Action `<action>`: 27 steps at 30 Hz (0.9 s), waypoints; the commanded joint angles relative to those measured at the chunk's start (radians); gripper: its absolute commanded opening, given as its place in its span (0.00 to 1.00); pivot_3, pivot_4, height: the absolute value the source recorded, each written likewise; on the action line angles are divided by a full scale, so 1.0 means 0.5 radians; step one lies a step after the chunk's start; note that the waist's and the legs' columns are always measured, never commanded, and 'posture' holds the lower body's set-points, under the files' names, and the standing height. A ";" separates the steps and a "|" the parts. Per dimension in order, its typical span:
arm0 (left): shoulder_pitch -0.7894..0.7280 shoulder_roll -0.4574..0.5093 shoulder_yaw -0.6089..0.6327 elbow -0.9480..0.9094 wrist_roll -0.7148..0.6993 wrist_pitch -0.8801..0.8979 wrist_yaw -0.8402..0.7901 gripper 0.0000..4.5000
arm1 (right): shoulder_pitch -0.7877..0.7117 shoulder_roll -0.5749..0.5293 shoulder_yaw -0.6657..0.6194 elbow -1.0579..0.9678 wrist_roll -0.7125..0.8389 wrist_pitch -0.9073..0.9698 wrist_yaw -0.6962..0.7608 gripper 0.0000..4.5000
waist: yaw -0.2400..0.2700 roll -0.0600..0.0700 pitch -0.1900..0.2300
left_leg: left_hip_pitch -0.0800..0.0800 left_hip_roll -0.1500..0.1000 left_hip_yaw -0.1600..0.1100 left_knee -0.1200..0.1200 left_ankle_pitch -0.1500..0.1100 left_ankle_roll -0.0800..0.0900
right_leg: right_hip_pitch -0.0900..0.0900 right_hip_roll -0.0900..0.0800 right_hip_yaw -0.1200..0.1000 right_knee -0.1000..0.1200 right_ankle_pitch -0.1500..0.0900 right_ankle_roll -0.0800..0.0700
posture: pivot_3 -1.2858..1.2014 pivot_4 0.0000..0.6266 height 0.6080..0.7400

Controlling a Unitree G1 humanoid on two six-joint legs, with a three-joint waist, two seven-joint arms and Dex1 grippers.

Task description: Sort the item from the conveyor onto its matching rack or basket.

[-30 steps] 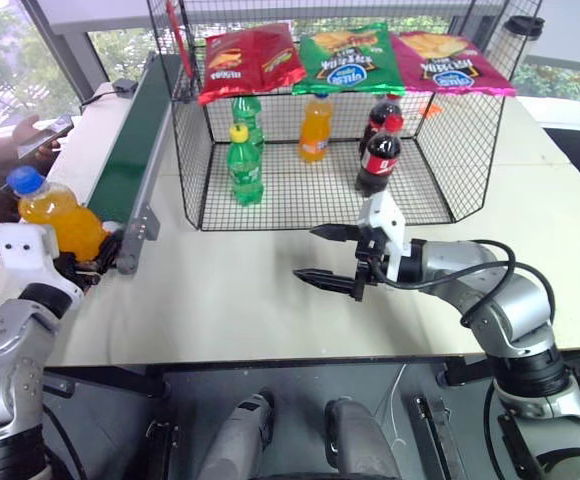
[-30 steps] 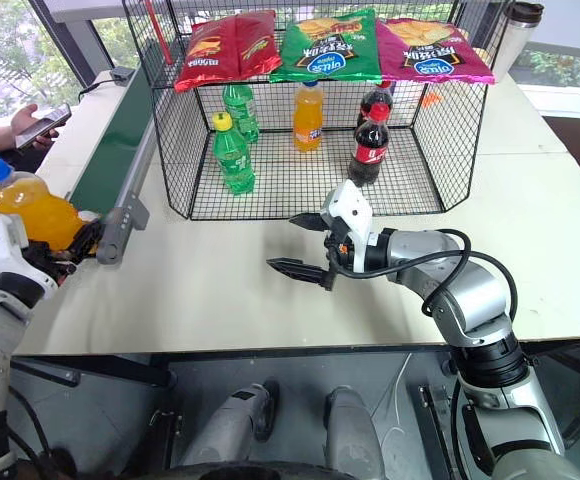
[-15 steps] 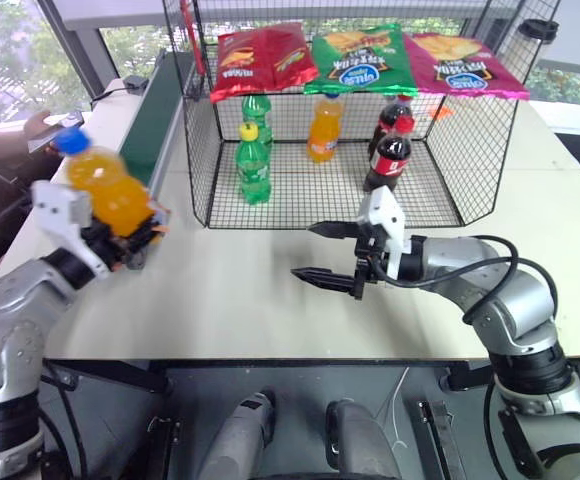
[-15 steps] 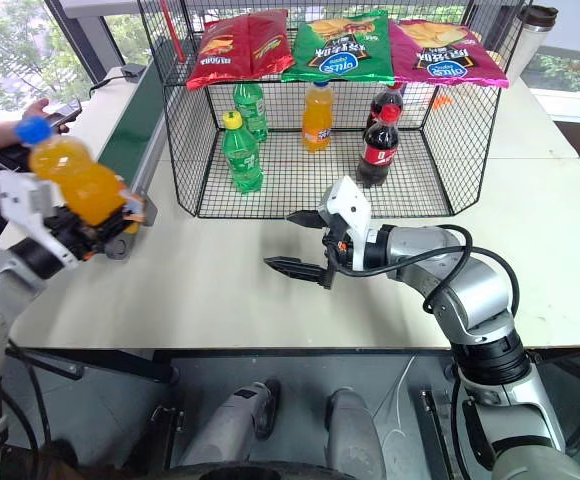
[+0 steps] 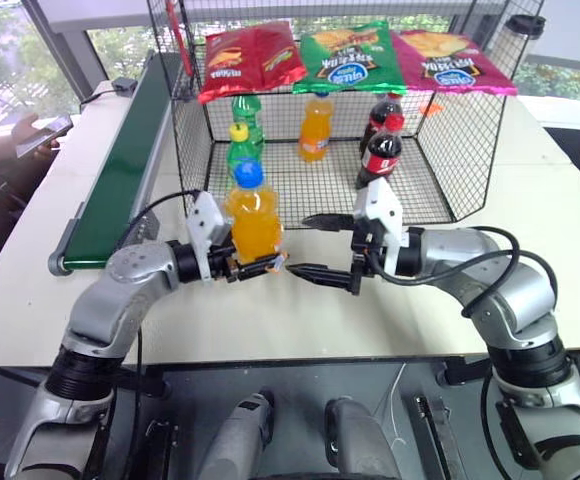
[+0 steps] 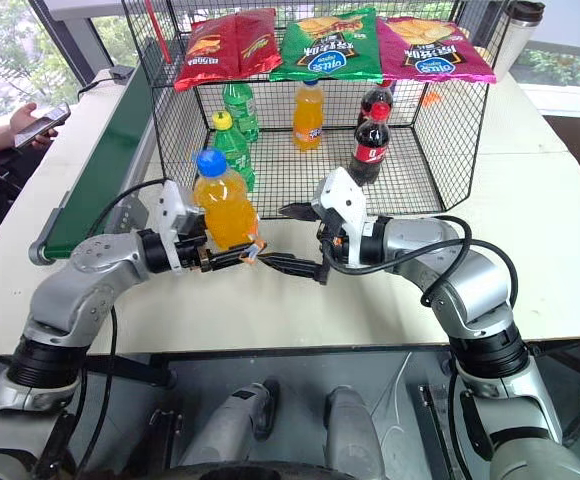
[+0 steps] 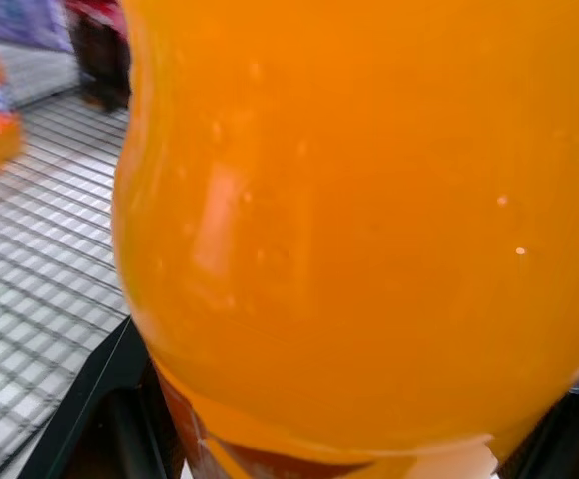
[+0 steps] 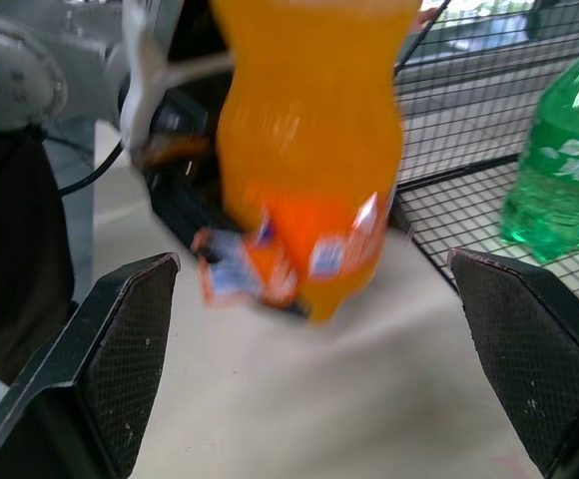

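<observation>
The item, an orange soda bottle (image 5: 253, 222) with a blue cap, stands upright above the table, just in front of the cage. My left gripper (image 5: 257, 266) is shut on its lower part, and the bottle (image 7: 369, 200) looms large in the left wrist view. My right gripper (image 5: 315, 246) is open and points at the bottle (image 8: 309, 170) from the right, one finger (image 8: 120, 349) to either side and clear of it. The dark green conveyor (image 5: 120, 170) runs along the left. The black wire-mesh cage (image 5: 310, 190) stands behind.
Inside the cage stand two green bottles (image 5: 242, 145), a blue-capped orange bottle (image 5: 315, 128) and two cola bottles (image 5: 380, 150). Chip bags (image 5: 348, 55) lie on its top. A person's hand with a phone (image 5: 30, 130) is at the far left.
My left gripper has carried the bottle rightward from the conveyor's near end to the middle of the table, up to the right gripper's open fingers. The right gripper has held its place.
</observation>
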 commanded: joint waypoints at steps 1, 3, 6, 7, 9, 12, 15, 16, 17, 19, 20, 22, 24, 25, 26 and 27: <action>-0.084 -0.035 -0.020 0.004 0.042 -0.128 -0.076 0.66 | -0.056 0.003 -0.052 -0.061 0.021 -0.009 -0.028 1.00 | 0.002 0.000 0.000 | 0.000 0.000 0.000 0.000 0.000 0.000 | 0.000 0.000 0.000 0.000 0.000 0.000 | 0.52 0.24 0.99; -0.094 -0.062 -0.037 0.027 0.065 -0.149 -0.090 0.66 | -0.064 0.002 -0.053 -0.064 0.025 -0.002 -0.040 1.00 | 0.002 0.000 0.000 | 0.000 0.000 0.000 0.000 0.000 0.000 | 0.000 0.000 0.000 0.000 0.000 0.001 | 0.52 0.24 0.99; -0.098 -0.095 -0.068 0.038 0.107 -0.183 -0.117 0.66 | -0.081 0.008 -0.049 -0.069 0.032 0.013 -0.058 1.00 | 0.000 0.000 0.000 | 0.000 0.000 0.000 0.000 0.000 0.000 | 0.000 0.000 0.000 0.000 0.001 0.002 | 0.52 0.24 0.99; -0.094 -0.108 -0.080 0.037 0.120 -0.193 -0.122 0.66 | -0.091 0.013 -0.047 -0.069 0.035 0.018 -0.064 1.00 | 0.000 0.000 0.000 | 0.000 0.000 0.000 0.000 0.000 0.000 | 0.000 0.000 0.000 0.000 0.001 0.002 | 0.52 0.24 0.99; -0.089 -0.127 -0.097 0.038 0.139 -0.205 -0.131 0.66 | -0.111 0.019 -0.042 -0.064 0.039 0.027 -0.073 1.00 | 0.001 0.000 0.000 | 0.000 0.000 0.000 0.000 0.000 0.000 | 0.000 0.000 0.000 0.000 0.001 0.002 | 0.52 0.24 0.99; -0.086 -0.147 -0.121 0.046 0.163 -0.224 -0.147 0.66 | -0.129 0.018 -0.032 -0.053 0.038 0.035 -0.077 1.00 | 0.000 0.000 0.000 | 0.000 0.000 0.000 0.001 0.000 0.000 | 0.000 0.000 0.000 0.001 0.002 0.003 | 0.52 0.24 0.99; -0.080 -0.171 -0.148 0.044 0.191 -0.239 -0.160 0.66 | -0.154 0.025 -0.028 -0.045 0.046 0.057 -0.082 1.00 | 0.001 0.000 0.000 | 0.000 0.000 0.000 0.002 0.000 0.000 | 0.000 0.000 0.000 0.001 0.002 0.003 | 0.52 0.24 0.99; -0.076 -0.177 -0.153 0.042 0.199 -0.240 -0.165 0.66 | -0.160 0.027 -0.028 -0.045 0.049 0.063 -0.082 1.00 | 0.001 0.000 0.000 | 0.000 0.000 0.000 0.002 0.000 0.000 | 0.000 0.000 0.000 0.001 0.002 0.003 | 0.52 0.24 0.99; -0.073 -0.182 -0.157 0.040 0.206 -0.240 -0.168 0.66 | -0.165 0.030 -0.029 -0.045 0.051 0.068 -0.083 1.00 | 0.001 0.000 0.000 | 0.000 0.000 0.000 0.002 0.000 0.000 | 0.001 0.000 0.000 0.001 0.002 0.003 | 0.52 0.24 0.99; -0.071 -0.188 -0.163 0.039 0.216 -0.244 -0.169 0.66 | -0.175 0.034 -0.032 -0.044 0.057 0.078 -0.086 1.00 | 0.001 0.000 0.000 | 0.000 0.000 0.000 0.002 0.000 0.000 | 0.001 0.000 0.000 0.001 0.002 0.004 | 0.52 0.24 0.99; -0.071 -0.191 -0.166 0.041 0.221 -0.248 -0.171 0.66 | -0.180 0.036 -0.033 -0.044 0.060 0.081 -0.086 1.00 | 0.001 0.000 0.000 | 0.000 0.000 0.000 0.002 0.000 0.000 | 0.001 0.000 0.000 0.001 0.002 0.004 | 0.52 0.24 0.99; -0.075 -0.200 -0.176 0.047 0.233 -0.258 -0.173 0.66 | -0.191 0.045 -0.033 -0.048 0.066 0.090 -0.087 1.00 | 0.000 0.000 0.000 | 0.000 0.000 0.000 0.002 0.000 0.001 | 0.001 0.001 0.000 0.001 0.002 0.004 | 0.52 0.24 0.99; -0.081 -0.209 -0.181 0.052 0.243 -0.262 -0.176 0.66 | -0.200 0.053 -0.036 -0.054 0.073 0.100 -0.089 1.00 | 0.000 0.000 0.000 | 0.000 0.000 0.000 0.002 0.000 0.001 | 0.001 0.001 0.000 0.001 0.003 0.004 | 0.52 0.24 0.99; -0.084 -0.212 -0.182 0.053 0.246 -0.264 -0.177 0.66 | -0.203 0.057 -0.038 -0.057 0.077 0.105 -0.090 1.00 | 0.000 0.000 0.000 | 0.000 0.000 0.000 0.002 0.000 0.001 | 0.001 0.001 0.000 0.001 0.003 0.004 | 0.52 0.24 0.99; -0.086 -0.214 -0.182 0.054 0.248 -0.264 -0.179 0.66 | -0.206 0.060 -0.040 -0.059 0.079 0.110 -0.089 1.00 | 0.000 0.000 0.000 | 0.000 0.000 0.000 0.003 0.000 0.001 | 0.001 0.001 0.000 0.001 0.003 0.004 | 0.52 0.24 0.99; -0.088 -0.216 -0.182 0.054 0.249 -0.264 -0.179 0.66 | -0.209 0.063 -0.043 -0.061 0.081 0.114 -0.089 1.00 | 0.000 0.000 0.000 | 0.000 0.000 0.000 0.003 0.000 0.001 | 0.001 0.001 0.000 0.001 0.003 0.005 | 0.52 0.24 0.99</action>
